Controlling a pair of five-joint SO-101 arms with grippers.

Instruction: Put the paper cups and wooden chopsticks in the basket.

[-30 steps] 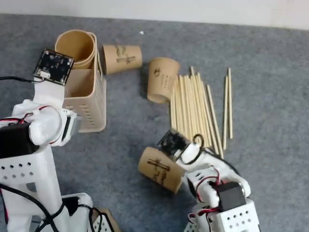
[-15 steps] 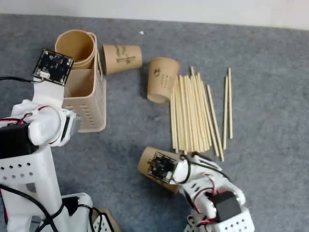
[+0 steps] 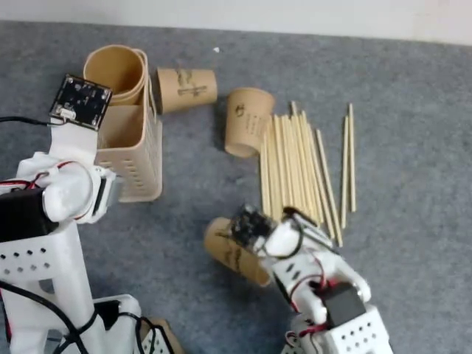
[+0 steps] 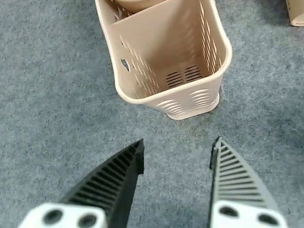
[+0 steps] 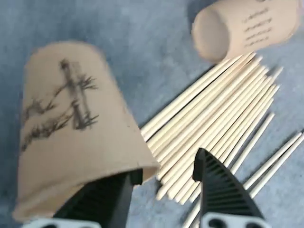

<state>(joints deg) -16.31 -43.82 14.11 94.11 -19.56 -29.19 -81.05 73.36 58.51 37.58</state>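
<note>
A beige slotted basket [image 3: 136,158] stands at the left with a paper cup [image 3: 116,70] in its far compartment. Two more cups [image 3: 186,89] [image 3: 246,121] lie on their sides beyond it. A bundle of wooden chopsticks [image 3: 295,169] lies at centre right. A fourth cup [image 3: 228,251] [image 5: 71,128] lies tilted against my right gripper [image 3: 249,227] [image 5: 168,164], which is open; one finger [image 5: 107,202] sits under the cup's rim, the other [image 5: 218,190] over the chopsticks [image 5: 213,109]. My left gripper [image 4: 175,147] hangs open just short of the basket [image 4: 171,61].
Grey carpet covers the table. A few loose chopsticks [image 3: 346,158] lie apart to the right of the bundle. The basket's near compartment [image 4: 180,52] holds nothing. The carpet between basket and chopsticks is bare except for cups.
My right gripper swung left onto the near cup, and the cup has shifted left and slightly away. The left arm has stayed still.
</note>
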